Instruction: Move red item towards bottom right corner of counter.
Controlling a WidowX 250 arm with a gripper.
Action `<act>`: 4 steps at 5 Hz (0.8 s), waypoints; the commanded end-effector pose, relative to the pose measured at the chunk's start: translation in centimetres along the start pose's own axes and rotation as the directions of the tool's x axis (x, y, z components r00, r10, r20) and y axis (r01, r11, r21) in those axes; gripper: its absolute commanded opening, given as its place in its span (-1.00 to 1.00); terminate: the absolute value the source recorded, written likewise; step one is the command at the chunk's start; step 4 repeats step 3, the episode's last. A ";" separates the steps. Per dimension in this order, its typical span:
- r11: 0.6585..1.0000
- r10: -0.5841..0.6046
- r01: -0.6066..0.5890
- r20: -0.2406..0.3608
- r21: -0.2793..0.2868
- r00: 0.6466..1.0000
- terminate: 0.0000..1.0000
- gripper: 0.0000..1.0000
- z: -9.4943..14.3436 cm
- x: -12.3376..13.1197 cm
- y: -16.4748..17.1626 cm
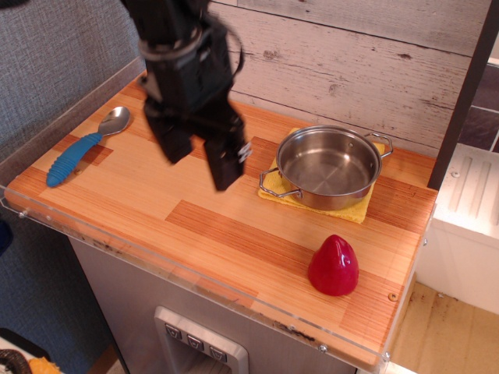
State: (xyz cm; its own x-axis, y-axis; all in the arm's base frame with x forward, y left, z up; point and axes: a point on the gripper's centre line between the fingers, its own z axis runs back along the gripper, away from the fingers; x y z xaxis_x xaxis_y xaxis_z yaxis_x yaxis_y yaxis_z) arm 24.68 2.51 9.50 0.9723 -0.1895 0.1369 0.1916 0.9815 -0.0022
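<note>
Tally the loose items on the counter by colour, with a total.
Red: 1, the red item
Blue: 1, blue-handled spoon
Silver: 1, steel pot
Yellow: 1, yellow cloth under the pot
Total: 4

No legible text, brand or number found on any surface in view, only three small icons on the counter's front panel
</note>
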 end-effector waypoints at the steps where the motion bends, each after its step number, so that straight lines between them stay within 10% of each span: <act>1: 0.996 0.082 -0.081 -0.024 0.037 0.996 -1.00 1.00 -1.1 -2.6 4.4; 2: 0.999 0.040 -0.039 -0.054 0.027 0.998 -1.00 1.00 -0.8 -2.5 4.4; 3: 0.999 0.040 -0.039 -0.054 0.027 0.998 1.00 1.00 -0.8 -2.5 4.4; 4: 0.999 0.040 -0.039 -0.054 0.027 0.998 1.00 1.00 -0.8 -2.5 4.4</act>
